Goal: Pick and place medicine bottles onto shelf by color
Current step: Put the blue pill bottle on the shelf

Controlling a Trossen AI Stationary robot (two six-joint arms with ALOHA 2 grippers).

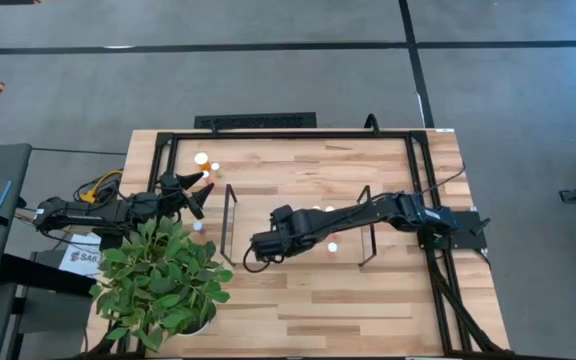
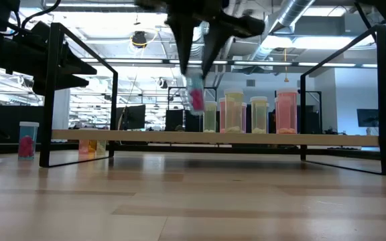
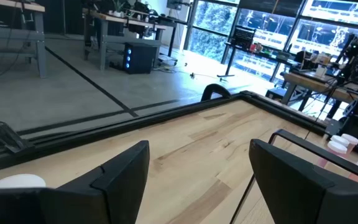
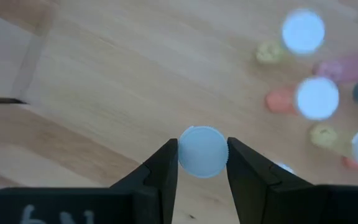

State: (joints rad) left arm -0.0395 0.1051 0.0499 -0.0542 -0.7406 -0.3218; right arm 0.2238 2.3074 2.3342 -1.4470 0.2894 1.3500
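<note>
1. Gripping a small bottle by its white cap, the right gripper has both fingers pressed on the cap's sides; wrist view looks straight down on it.
2. In low view that bottle shows a pink/red body, hanging tilted from the right gripper above the shelf, not touching the board.
3. High view: right arm reaches across the shelf from the right, w/ right gripper over the board's mid-left part, nr the left wire end.
4. Other bottles stand upright in a group on the shelf, right of the held one in low view – yellowish, pink, orange bodies, white caps. From right wrist they show as caps w/ coloured bodies off to one side.
5. Left gripper sits off the shelf's left end, nr the table's back-left corner, fingers spread apart w/ nothing between them.
6. More bottles stand on the table just beyond the left gripper; one pink bottle stands outside the shelf's left frame in low view.
7. Potted plant sits at the table's front-left, beside left arm.
</note>
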